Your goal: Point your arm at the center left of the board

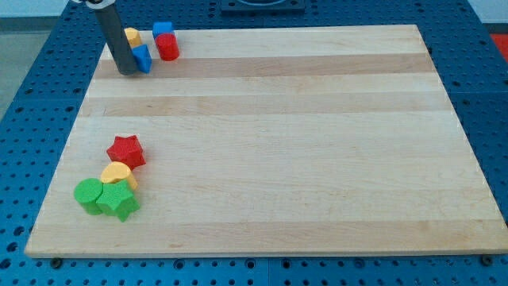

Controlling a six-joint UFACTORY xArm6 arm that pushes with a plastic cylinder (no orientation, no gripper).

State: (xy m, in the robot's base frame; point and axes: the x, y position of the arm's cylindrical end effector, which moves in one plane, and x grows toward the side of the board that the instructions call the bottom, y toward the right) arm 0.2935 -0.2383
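Observation:
My tip rests on the wooden board near its top left corner. A blue block touches the rod's right side. A yellow block sits just behind the rod. A blue cube and a red cylinder stand together to the right of these. Far below, near the bottom left, lie a red star, a yellow block, a green cylinder and a green star, clustered close together.
The board lies on a blue perforated table that shows around all its edges.

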